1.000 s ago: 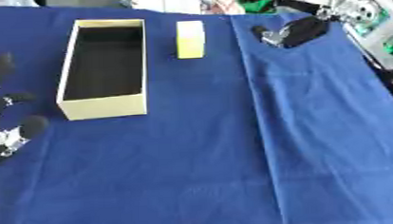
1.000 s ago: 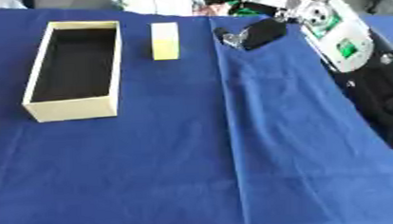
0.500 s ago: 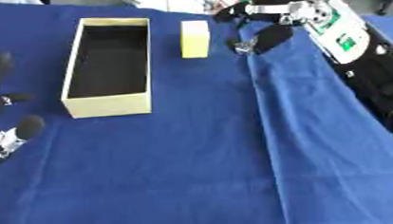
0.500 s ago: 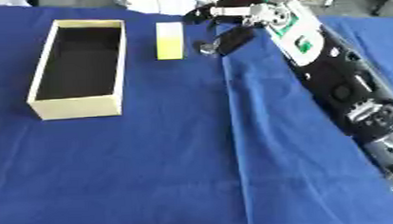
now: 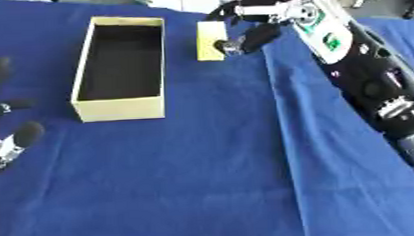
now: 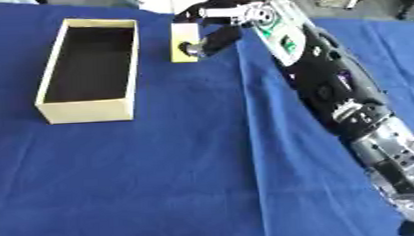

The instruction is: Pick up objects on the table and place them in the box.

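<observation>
Your worktop (image 5: 204, 180) lies under a blue cloth, with 1 open cream box (image 5: 122, 111) at the far left, its long axis running away from you and its dark inside showing nothing. Your right arm (image 6: 331, 79) stretches from the lower right across to the far centre. Your right hand (image 5: 258, 15) sits at the small yellow block (image 5: 209, 35), which lies on the cloth just right of the box. The hand comes at the block from the right, fingers curved over its far end and thumb low by its near right corner; you cannot tell whether they have closed on it, and the block looks to rest on the cloth. Your left hand (image 5: 1, 134) rests idle at the left edge, fingers relaxed and apart, holding nothing. The right hand is clearly the nearer; the carry would run left, over the box's right wall
</observation>
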